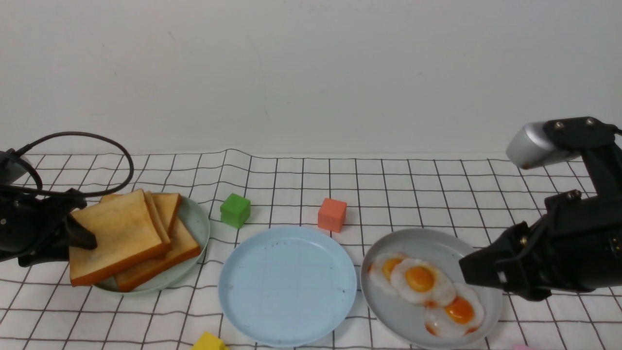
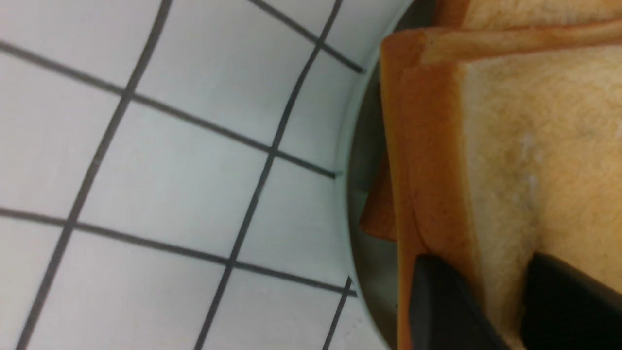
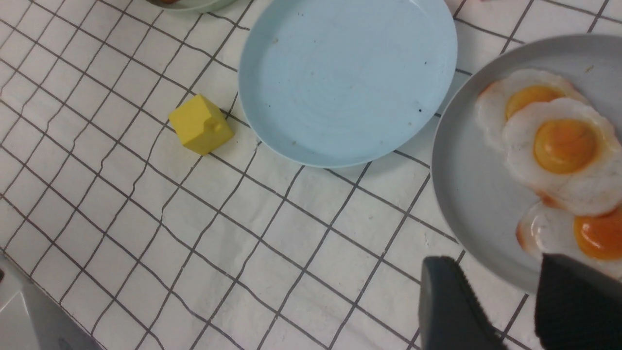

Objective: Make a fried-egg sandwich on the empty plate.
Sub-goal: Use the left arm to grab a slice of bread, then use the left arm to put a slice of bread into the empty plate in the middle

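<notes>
Light blue plate (image 1: 286, 287) is sitting bare at centre front of the checked cloth (image 1: 437, 184), between the pale green plate (image 1: 197, 228) on the robot's left and the grey plate (image 1: 432, 243) on the right. It is lying flat with its rim up, and being round it is showing no long axis. No sandwich is on it yet.

Four toast slices are stacking fanned on the pale green plate. The top toast slice (image 1: 119, 233) is lying tilted, with one corner pointing toward the back wall and its left edge overhanging the plate rim.

Left gripper (image 1: 85, 238) is reaching in from the left. Its jaws are clamping that left edge of the top slice, and the left wrist view is showing one finger (image 2: 437, 301) on each side of the crust.

Right gripper (image 1: 469, 274) is hovering at the near right rim of the grey plate. Its jaws are standing apart with nothing between them. Three fried eggs (image 1: 420, 279) are overlapping in a diagonal row on that plate, yolks up.

Green cube (image 1: 235, 210) and orange cube (image 1: 332, 214) are sitting just behind the blue plate. A yellow cube (image 3: 200, 124) is sitting near its front left.
</notes>
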You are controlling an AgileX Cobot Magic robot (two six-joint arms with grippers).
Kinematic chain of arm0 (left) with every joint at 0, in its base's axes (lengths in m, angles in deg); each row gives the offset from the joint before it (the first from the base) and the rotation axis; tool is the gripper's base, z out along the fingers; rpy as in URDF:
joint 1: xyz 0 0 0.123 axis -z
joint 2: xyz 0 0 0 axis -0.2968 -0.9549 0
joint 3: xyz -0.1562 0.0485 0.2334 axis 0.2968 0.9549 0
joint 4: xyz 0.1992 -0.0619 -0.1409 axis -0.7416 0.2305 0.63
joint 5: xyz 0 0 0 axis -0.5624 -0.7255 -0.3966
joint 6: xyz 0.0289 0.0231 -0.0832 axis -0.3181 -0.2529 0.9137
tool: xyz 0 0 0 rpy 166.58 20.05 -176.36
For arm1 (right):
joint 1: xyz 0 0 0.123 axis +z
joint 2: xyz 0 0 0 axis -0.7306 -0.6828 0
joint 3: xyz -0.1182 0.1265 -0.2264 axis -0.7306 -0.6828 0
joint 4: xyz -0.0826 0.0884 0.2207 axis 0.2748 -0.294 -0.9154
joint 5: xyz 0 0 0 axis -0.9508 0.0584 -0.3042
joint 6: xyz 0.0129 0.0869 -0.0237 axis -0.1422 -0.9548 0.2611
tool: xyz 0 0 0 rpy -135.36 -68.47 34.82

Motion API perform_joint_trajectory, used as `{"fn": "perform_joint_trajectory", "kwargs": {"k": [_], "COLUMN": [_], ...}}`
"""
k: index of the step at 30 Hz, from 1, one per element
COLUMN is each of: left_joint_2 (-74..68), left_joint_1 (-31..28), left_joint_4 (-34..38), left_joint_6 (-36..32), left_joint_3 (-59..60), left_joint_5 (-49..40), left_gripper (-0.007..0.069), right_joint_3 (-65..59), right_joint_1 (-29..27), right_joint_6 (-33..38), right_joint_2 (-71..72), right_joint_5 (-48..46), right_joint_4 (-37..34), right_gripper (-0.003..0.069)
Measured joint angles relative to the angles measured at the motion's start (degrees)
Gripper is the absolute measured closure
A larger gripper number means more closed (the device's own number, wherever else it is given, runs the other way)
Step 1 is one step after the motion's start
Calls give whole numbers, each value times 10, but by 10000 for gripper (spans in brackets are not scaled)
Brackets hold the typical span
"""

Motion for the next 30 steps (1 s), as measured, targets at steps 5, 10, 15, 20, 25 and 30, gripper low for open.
{"fn": "perform_joint_trajectory", "kwargs": {"k": [5,10,15,20,25,30], "left_joint_2": [30,94,135,136,108,45], "left_joint_1": [0,0,0,22,109,194], "left_joint_4": [-30,-46,-40,62,189,232], "left_joint_6": [13,13,3,-78,-172,-202], "left_joint_3": [-2,-2,-2,-2,-3,-3], "left_joint_5": [-8,-10,-28,-88,-134,-127], "left_gripper": [415,493,505,505,505,505], "right_joint_3": [0,0,0,0,0,0], "right_joint_1": [0,0,0,0,0,0], "right_joint_6": [0,0,-1,-1,-1,-1], "right_joint_2": [0,0,0,0,0,0], "right_joint_5": [-8,-16,-23,-26,-27,-27], "right_joint_4": [0,1,10,17,17,18], "right_gripper": [375,375,375,375,375,375]}}
